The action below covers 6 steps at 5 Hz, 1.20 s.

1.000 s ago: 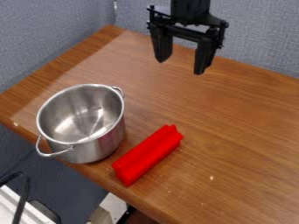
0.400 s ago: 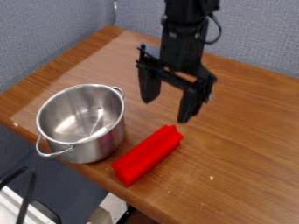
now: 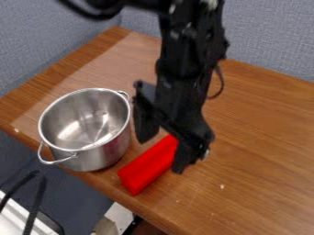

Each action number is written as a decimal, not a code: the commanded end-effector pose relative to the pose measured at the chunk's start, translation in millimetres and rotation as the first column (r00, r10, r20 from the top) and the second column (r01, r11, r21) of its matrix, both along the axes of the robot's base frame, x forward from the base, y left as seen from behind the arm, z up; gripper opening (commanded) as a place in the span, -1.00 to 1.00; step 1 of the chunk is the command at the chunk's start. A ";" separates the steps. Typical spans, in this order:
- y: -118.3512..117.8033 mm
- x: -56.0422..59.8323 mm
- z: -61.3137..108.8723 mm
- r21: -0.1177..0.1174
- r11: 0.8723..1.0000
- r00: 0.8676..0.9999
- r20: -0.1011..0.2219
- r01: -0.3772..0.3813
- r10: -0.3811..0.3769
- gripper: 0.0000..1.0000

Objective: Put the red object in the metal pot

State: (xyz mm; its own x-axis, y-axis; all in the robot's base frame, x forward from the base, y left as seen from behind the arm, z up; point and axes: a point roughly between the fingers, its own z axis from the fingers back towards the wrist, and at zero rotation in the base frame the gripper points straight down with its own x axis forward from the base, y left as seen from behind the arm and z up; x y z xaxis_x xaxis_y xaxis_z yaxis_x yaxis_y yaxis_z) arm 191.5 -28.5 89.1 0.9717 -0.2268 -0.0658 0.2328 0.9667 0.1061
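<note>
A bright red bar, the red object [image 3: 145,169], lies on the wooden table near its front edge, slanting up to the right. Its upper end is hidden behind my gripper. The metal pot [image 3: 84,128] stands empty just left of the bar, shiny, with a loop handle at its front. My gripper [image 3: 167,139] points down with its black fingers spread wide, one finger [image 3: 145,122] between pot and bar and the other beyond the bar's upper end. It is open and straddles that end; nothing is gripped.
The wooden table [image 3: 263,138] stretches to the right and back. Its front edge runs diagonally just below the pot and bar. A grey wall stands behind the table on the left. Dark cables hang at the lower left.
My gripper has come from the back of the table toward the front and down, until it straddles the red bar's upper end. The fingers stayed spread. Pot and bar have not moved.
</note>
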 end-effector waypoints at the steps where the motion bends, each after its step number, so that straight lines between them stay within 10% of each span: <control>1: 1.5 0.2 -9.6 0.022 0.999 0.996 0.076 0.037 -0.038 1.00; 6: 11.4 -0.8 -57.5 0.139 0.988 0.991 0.102 0.069 -0.084 1.00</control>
State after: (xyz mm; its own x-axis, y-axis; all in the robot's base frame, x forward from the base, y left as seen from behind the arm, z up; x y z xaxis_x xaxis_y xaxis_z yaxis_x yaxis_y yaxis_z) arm 190.9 -17.1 32.0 0.9569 -0.2903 0.0080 0.2786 0.9254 0.2571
